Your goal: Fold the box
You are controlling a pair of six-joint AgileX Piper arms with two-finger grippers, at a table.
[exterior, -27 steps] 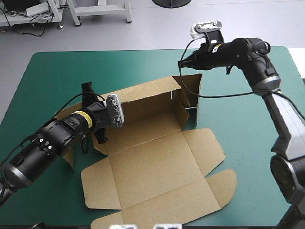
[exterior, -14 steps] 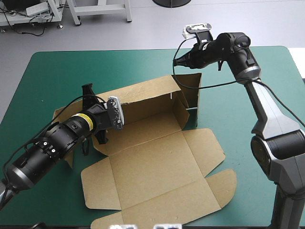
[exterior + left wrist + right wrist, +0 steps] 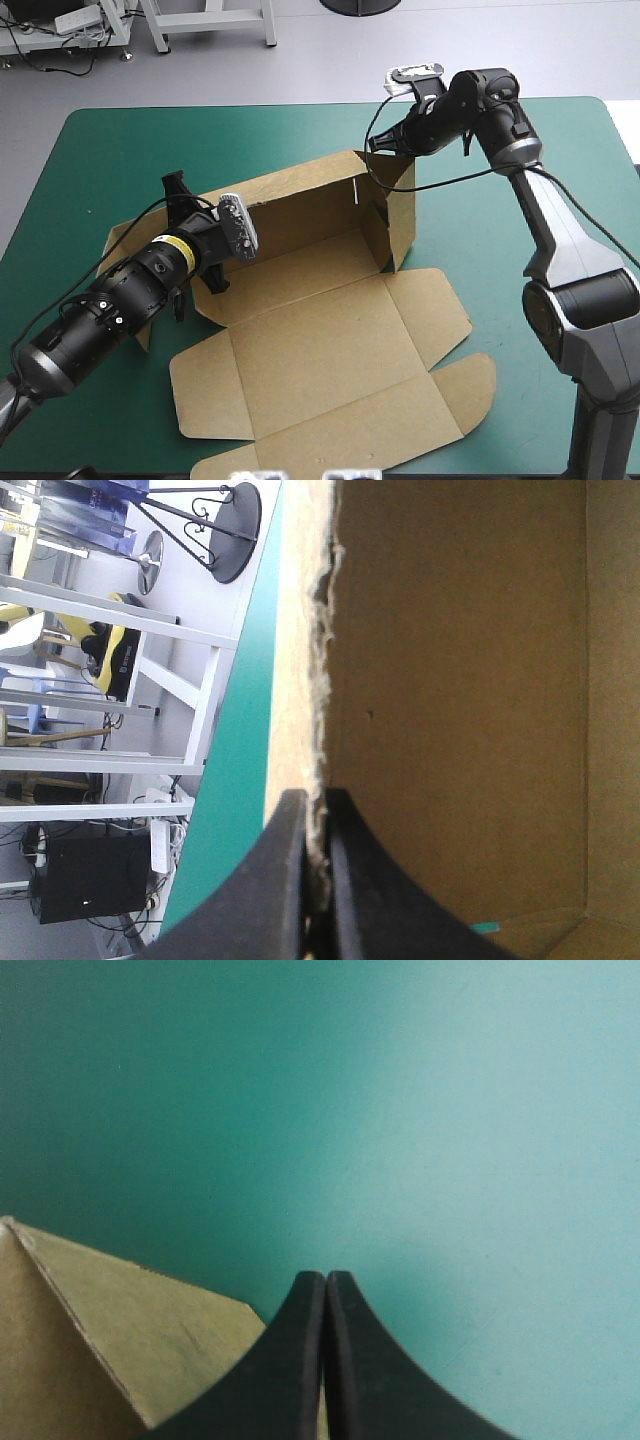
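Gently: your left fingers [image 3: 272,900] pinch the back wall of the box [image 3: 320,350] on the bench [image 3: 120,150], right fingers [image 3: 292,1360] meet empty at its far corner; likely light, stiff board, so grip beside creases.

High view down over table [image 3: 100,140], wrist views close up, all sharing box [image 3: 320,350]

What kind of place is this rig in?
Probably a robotics lab bench: a left arm and a right arm share one teal-green-covered table, both working a single half-folded brown box.
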